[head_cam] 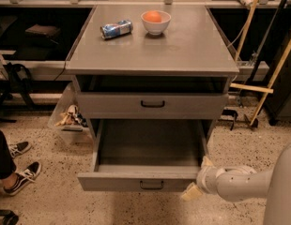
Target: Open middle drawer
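The middle drawer (152, 105) is a grey metal drawer with a small black loop handle, and it is pulled far out. Above it is the shut top drawer. The middle drawer's inside is bare. My gripper (198, 178) is at the right front corner of that middle drawer, low and about level with its handle. Its cream fingers (190, 192) are spread apart, one above and one below the corner, and hold nothing.
On the cabinet top (192, 46) stand a white bowl with an orange (155, 21) and a lying blue can (116, 29). A bin of clutter (70, 118) sits left of the cabinet. A person's shoes (21, 175) are at far left. Wooden poles (272, 78) lean at right.
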`<move>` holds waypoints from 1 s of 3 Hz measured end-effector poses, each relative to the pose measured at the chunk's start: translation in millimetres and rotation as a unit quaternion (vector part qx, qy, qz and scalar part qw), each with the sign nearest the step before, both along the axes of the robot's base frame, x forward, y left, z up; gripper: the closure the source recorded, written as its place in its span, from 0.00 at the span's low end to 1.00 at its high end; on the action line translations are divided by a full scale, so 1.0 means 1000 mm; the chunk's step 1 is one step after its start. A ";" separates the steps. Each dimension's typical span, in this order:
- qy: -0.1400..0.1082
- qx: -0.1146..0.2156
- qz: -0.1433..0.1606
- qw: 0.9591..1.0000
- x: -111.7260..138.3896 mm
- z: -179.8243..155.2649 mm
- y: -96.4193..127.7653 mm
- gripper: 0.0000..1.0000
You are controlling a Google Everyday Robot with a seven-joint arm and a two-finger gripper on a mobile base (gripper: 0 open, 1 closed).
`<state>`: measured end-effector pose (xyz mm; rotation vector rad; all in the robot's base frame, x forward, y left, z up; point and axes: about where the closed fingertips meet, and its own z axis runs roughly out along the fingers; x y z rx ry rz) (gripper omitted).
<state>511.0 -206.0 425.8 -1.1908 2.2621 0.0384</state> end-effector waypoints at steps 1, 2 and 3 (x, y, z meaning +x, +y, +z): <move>-0.002 0.002 -0.001 1.000 -0.006 0.005 -0.002 0.00; -0.023 0.006 -0.075 0.997 -0.043 0.042 -0.058 0.00; -0.051 0.003 -0.127 0.991 -0.079 0.088 -0.097 0.00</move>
